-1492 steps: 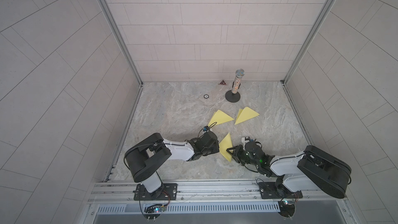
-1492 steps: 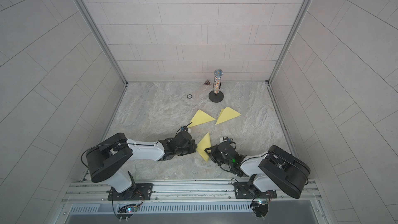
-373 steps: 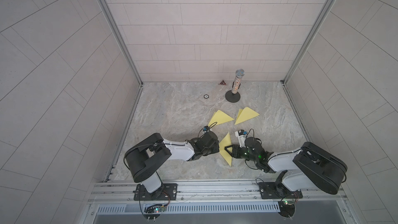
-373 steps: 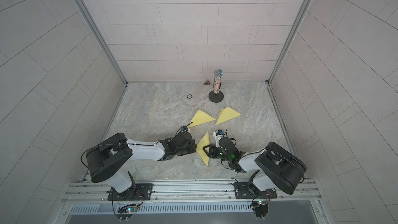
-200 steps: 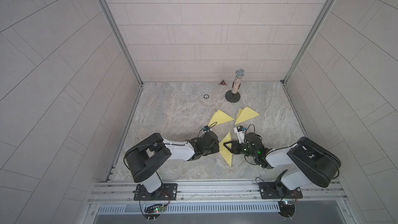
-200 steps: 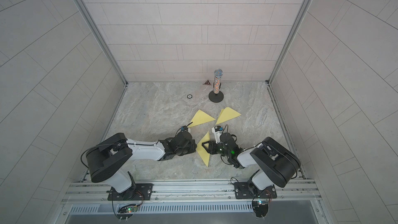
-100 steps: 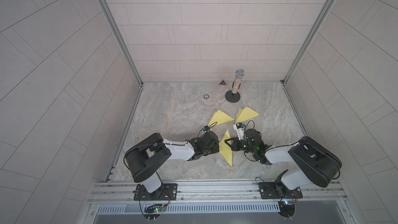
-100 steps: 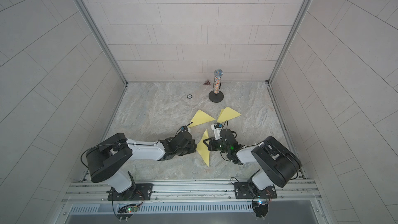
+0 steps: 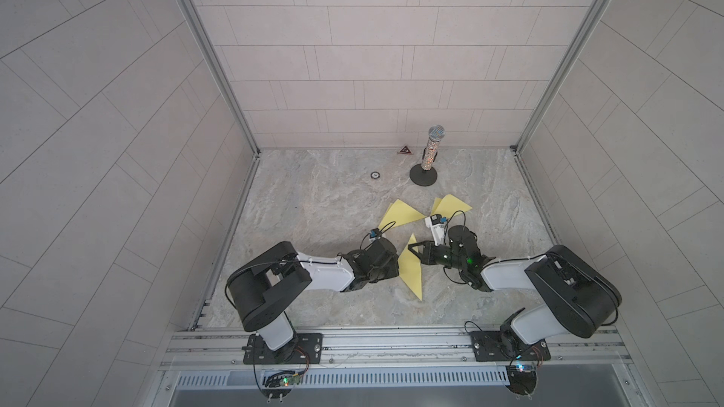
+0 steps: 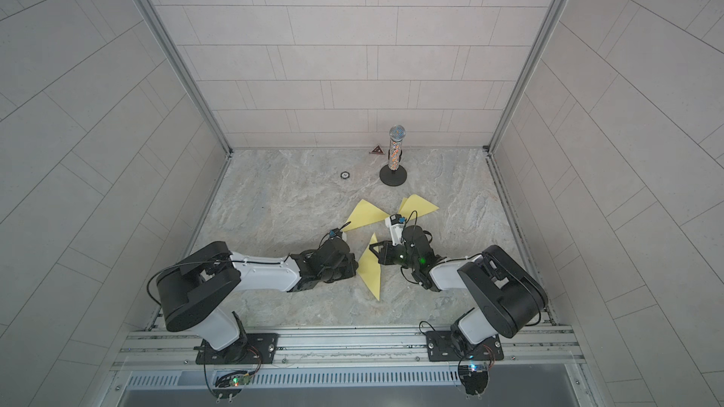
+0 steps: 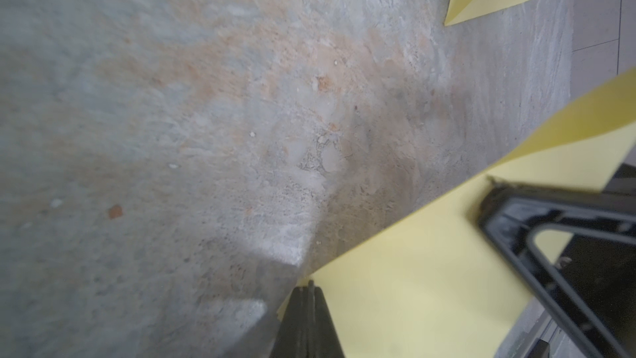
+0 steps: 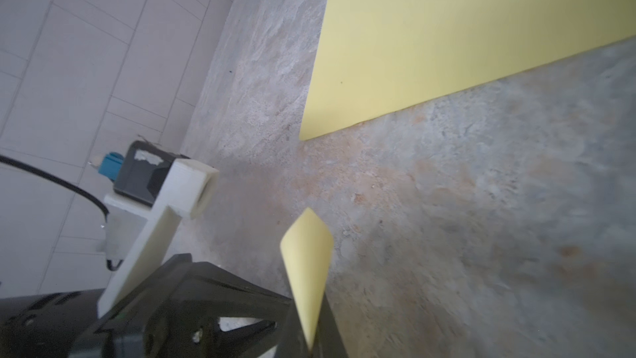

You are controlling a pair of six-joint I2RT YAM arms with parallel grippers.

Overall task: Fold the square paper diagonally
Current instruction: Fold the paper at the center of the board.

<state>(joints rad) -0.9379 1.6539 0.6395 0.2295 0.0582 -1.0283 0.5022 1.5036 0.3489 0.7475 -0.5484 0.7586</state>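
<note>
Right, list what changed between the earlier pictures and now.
The right gripper slid along the yellow paper toward the back wall and shut on its far corner. The left gripper stayed shut on the paper's opposite side; the two folded triangles and microphone did not move.

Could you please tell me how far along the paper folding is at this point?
Done: two folded yellow triangles lie further back. In hand: the third paper between the arms, left gripper shut on its edge, right gripper shut on a lifted corner. Left, it seems: bring the layers together and press the crease; they gape apart in the left wrist view.
</note>
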